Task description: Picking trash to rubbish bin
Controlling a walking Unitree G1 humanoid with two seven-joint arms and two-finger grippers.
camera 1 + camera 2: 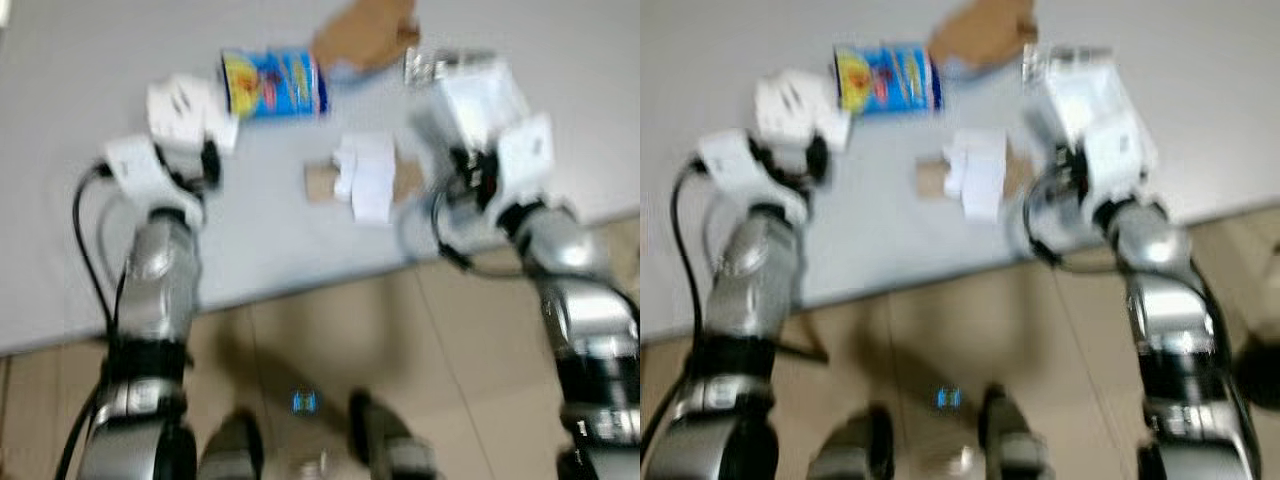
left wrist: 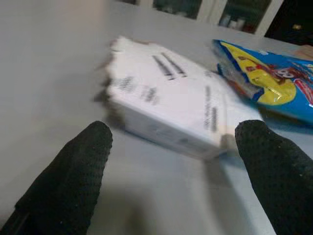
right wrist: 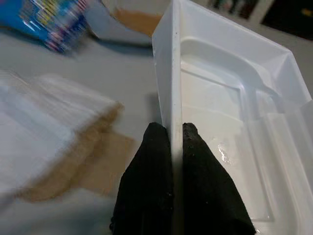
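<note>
Trash lies on a grey table. My left gripper is open, its black fingers either side of a torn white printed box, just short of it. That white box sits by my left wrist. A blue and yellow snack bag lies beside it. My right gripper is shut on the upright rim of a white plastic tray. In the left eye view, the white plastic tray is over the table's right part.
A brown cardboard piece lies at the far side behind the bag. White folded paper on a brown card strip rests mid-table between my arms. The table's front edge runs close before me, with tan floor tiles below.
</note>
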